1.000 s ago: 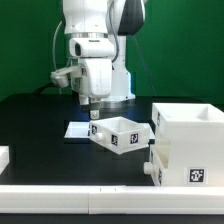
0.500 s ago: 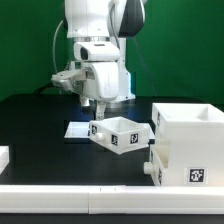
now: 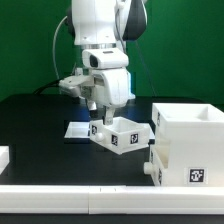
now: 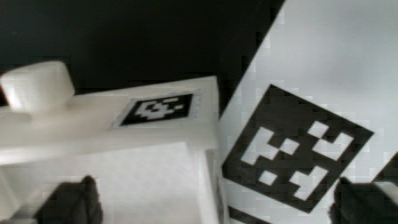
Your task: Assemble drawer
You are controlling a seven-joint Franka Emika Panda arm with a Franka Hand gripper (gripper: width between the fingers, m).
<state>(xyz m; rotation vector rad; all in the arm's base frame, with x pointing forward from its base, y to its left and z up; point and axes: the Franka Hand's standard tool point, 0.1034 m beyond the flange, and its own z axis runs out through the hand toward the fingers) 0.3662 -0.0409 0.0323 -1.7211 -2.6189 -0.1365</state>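
Exterior view, one tray (image 3: 120, 136), one box shell (image 3: 186, 147)

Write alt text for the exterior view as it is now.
A white robot arm lowers its gripper onto the rim of a small white tagged drawer tray on a black table. The large white box shell stands at the exterior view's right, a flat white marker board behind the tray.

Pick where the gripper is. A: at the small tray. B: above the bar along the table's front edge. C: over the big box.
A: the gripper is down at the small tray, beside the big box on the exterior view's left.
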